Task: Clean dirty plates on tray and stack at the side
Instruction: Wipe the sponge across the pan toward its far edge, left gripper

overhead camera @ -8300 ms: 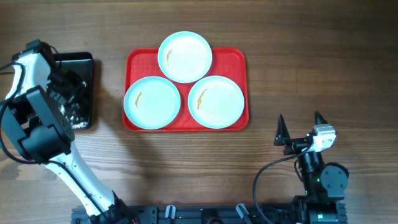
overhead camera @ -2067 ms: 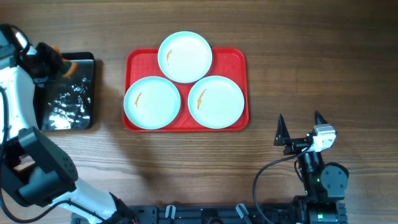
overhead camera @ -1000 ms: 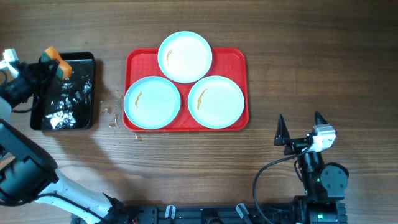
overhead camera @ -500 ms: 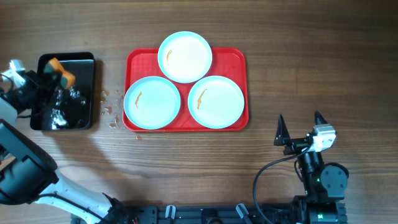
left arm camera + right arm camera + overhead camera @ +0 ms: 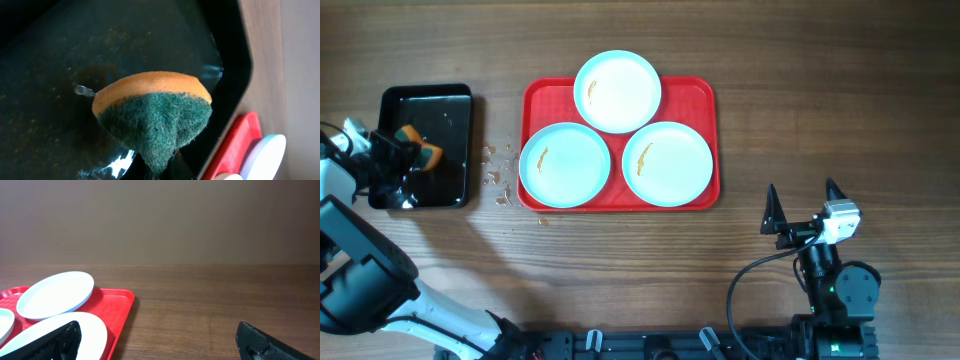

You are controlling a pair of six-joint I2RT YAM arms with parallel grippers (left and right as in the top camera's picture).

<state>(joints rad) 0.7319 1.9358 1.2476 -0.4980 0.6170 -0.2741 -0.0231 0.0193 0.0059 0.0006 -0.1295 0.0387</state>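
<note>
One black bin (image 5: pixel 445 110) beside the tray (image 5: pixel 542 100)

**Camera arrangement.** The overhead camera is looking straight down from well above. It is taking in the whole wooden table (image 5: pixel 820 100), with the red tray (image 5: pixel 690 100) at centre and the black bin (image 5: pixel 445 115) at left. The left wrist camera is peering into that bin at close range, a sponge (image 5: pixel 155 115) in the middle of the frame and the tray's corner showing at lower right. The right wrist camera is facing low and level across the table, sharing the tray's right side and its plates (image 5: pixel 55 294) with the overhead view.
</note>
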